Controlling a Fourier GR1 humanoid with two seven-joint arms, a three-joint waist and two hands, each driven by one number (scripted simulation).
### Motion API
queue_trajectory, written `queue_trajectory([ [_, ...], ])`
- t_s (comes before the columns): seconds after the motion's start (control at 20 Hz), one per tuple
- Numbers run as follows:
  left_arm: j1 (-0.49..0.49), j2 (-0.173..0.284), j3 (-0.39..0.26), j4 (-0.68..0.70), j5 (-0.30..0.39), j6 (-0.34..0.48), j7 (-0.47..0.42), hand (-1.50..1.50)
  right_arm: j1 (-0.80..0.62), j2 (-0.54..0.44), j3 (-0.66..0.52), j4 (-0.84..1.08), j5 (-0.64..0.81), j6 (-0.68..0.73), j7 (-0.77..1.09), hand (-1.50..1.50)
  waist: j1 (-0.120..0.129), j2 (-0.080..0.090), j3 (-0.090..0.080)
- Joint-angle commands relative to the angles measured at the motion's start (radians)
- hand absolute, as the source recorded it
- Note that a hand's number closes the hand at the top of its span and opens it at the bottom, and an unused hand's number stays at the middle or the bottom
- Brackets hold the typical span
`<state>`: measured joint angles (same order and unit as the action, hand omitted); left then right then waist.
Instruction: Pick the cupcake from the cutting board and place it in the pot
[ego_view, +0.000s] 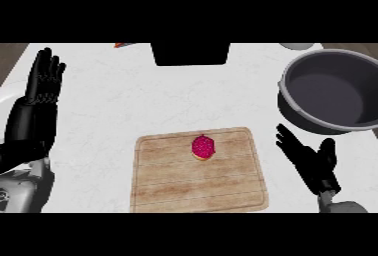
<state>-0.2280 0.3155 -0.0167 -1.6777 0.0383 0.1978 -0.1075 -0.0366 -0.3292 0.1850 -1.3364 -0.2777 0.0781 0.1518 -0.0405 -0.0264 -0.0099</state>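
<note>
A cupcake (203, 147) with pink frosting sits on the wooden cutting board (198, 185), near the board's far edge. The grey pot (334, 92) stands at the right, its inside bare. My right hand (311, 162) hovers open just right of the board, fingers pointing up and left, well away from the cupcake. At the left edge of the view my left hand (43, 77) is held open with fingers up, resting far from the board.
A black box-like object (190, 53) stands at the counter's far edge. An orange thing (122, 45) peeks in beside it, and a pale round object (297, 46) shows at the far right. The counter's left edge shows only at the far left corner, beyond my left forearm.
</note>
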Motion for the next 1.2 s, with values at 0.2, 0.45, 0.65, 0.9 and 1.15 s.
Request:
queue_trajectory([
  [0.2, -0.021, -0.072, -0.046, 0.042, 0.058, -0.027, 0.039, 0.0, -0.371, 0.124, 0.119, -0.139, -0.183, 0.376, -0.082, 1.5, 0.196, 0.048, 0.019],
  [0.45, -0.027, -0.109, -0.061, 0.08, 0.102, -0.043, 0.087, 0.0, -0.59, -0.054, 0.074, -0.114, -0.002, 0.52, -0.301, -1.5, 0.186, 0.07, 0.016],
  [0.65, -0.063, -0.116, -0.044, 0.093, 0.123, -0.037, 0.118, 0.0, -0.649, -0.099, 0.07, -0.101, 0.005, 0.71, -0.532, -1.5, 0.161, 0.074, 0.019],
  [0.9, -0.084, -0.101, -0.025, 0.117, 0.137, -0.048, 0.139, 0.0, -0.759, -0.183, 0.06, -0.034, 0.149, 0.809, -0.738, -1.5, 0.152, 0.072, 0.016],
  [1.15, -0.106, -0.103, -0.021, 0.121, 0.126, -0.029, 0.16, 0.0, -0.813, -0.232, 0.211, -0.046, 0.37, 0.746, -0.824, -1.5, 0.144, 0.062, 0.015],
])
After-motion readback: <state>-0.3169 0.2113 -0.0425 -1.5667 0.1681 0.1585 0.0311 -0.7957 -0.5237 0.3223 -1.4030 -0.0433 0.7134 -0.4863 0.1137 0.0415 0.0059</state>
